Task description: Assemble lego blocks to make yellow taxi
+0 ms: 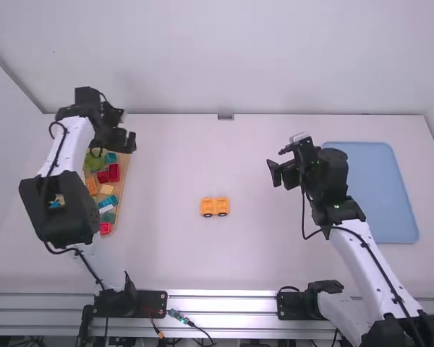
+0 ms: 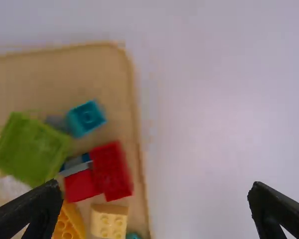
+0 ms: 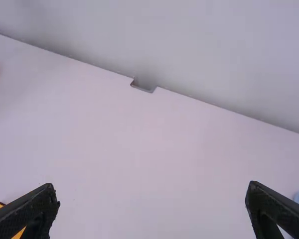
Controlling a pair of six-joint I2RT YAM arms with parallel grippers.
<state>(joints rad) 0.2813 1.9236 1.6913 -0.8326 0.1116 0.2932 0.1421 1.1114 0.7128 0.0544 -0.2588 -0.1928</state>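
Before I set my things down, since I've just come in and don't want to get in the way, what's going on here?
The job is a yellow lego taxi, and neither claw is holding anything. A yellow wheeled lego base stands on the middle of the table. The left claw is open at the edge of the wooden tray of lego blocks. The right claw hovers open, left of the blue tray.
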